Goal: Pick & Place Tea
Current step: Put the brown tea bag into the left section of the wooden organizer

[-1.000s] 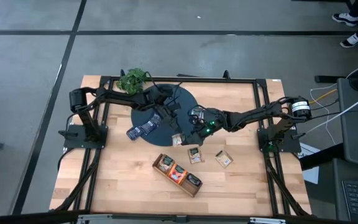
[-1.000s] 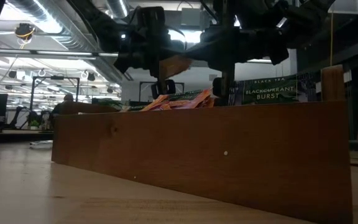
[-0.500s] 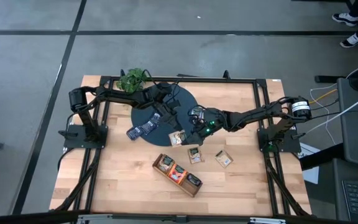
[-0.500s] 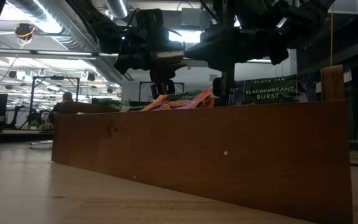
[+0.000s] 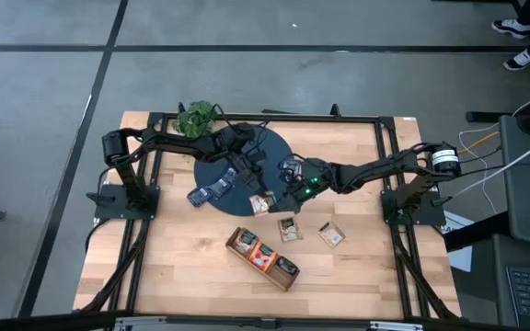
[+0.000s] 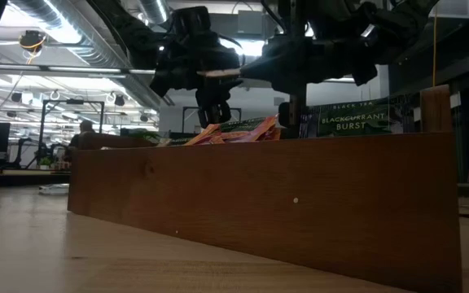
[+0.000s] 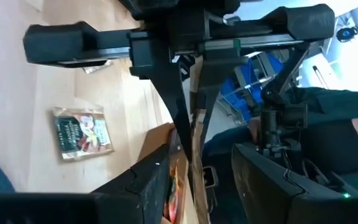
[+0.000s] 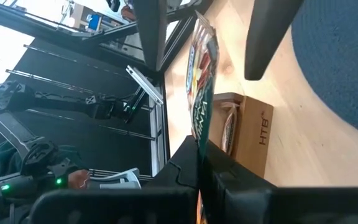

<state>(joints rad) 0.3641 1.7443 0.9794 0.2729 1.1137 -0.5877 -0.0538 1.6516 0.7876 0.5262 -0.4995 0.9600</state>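
Over the near edge of the dark round mat (image 5: pixel 247 152) my two grippers face each other above the table. My right gripper (image 5: pixel 281 184) is shut on one tea sachet (image 8: pixel 201 81), seen edge-on in its wrist view. My left gripper (image 7: pixel 201 158) is open. Its fingers (image 8: pixel 151 31) stand on either side of the sachet's far end, apart from it. Two blue sachets (image 5: pixel 212 190) lie at the mat's near left rim. Beige ones (image 5: pixel 263 204), (image 5: pixel 288 228), (image 5: pixel 330 234) lie flat on the wood. My right gripper pinches the sachet by one end (image 8: pixel 199 140) between its two fingers. The fingers come nearly level from the table's right. The rest of the sachet sticks out past the fingertips toward my left gripper. It is lifted clear of the table.
A long wooden tray (image 5: pixel 262 258) with sachets in its compartments lies slantwise near the table's front and fills the low view (image 6: pixel 300 212). A leafy green plant (image 5: pixel 196 118) stands at the far left of the mat. A person's shoes (image 5: pixel 523 57) show on the floor at the far right.
My left gripper has opened and let go of the sachet, which stays in my right gripper. Both arms have kept their places.
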